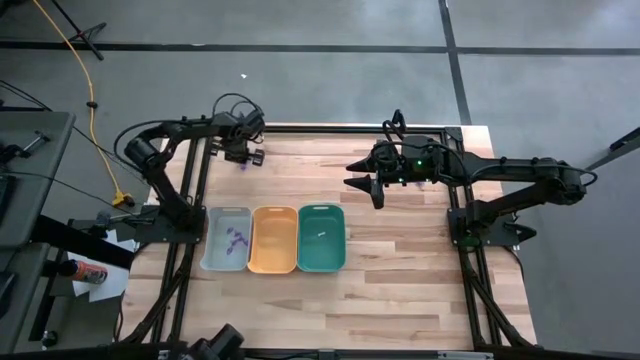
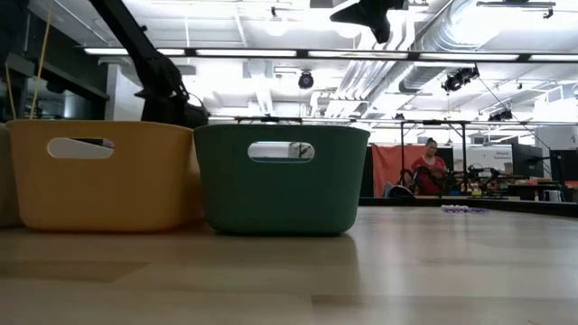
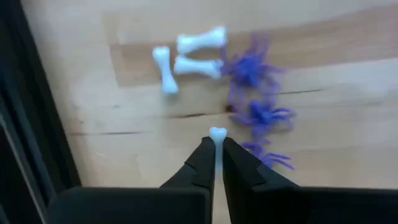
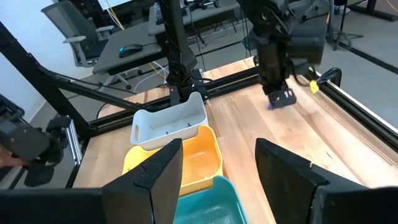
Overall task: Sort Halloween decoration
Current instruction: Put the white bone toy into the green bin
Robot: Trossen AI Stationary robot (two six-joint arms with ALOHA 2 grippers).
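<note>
Pinching one white bone [image 3: 217,138] upright between our left gripper's [image 3: 216,163] fingertips, we see three bones [image 3: 189,55] lying just ahead

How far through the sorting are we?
Done: purple spiders lie in the grey tray, one white bone in the teal tray. In hand: left gripper shut on a bone. Left: three bones and several spiders on the table.
</note>
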